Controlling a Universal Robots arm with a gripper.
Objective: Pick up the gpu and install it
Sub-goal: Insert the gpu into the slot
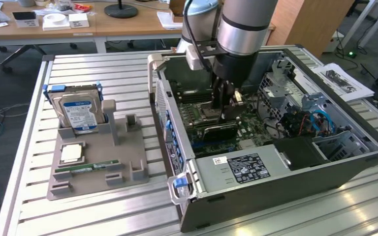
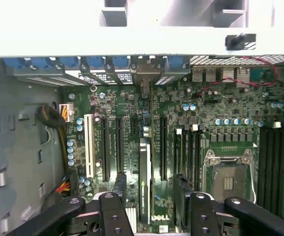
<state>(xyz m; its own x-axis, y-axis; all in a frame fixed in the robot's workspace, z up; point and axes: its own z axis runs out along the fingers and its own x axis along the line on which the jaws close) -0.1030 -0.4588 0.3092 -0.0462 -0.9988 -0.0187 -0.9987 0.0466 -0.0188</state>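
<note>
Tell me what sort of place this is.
Probably a robotics lab or test workshop: an open computer case lies on a slatted metal table, a grey fixture holds loose parts, and office desks stand behind.

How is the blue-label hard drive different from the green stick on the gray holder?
The hard drive stands upright in the gray holder; the green stick lies flat. The hard drive is wide and silver with a blue-white label; the green stick is thin and narrow. Both rest on that holder, outside the computer case.
</note>
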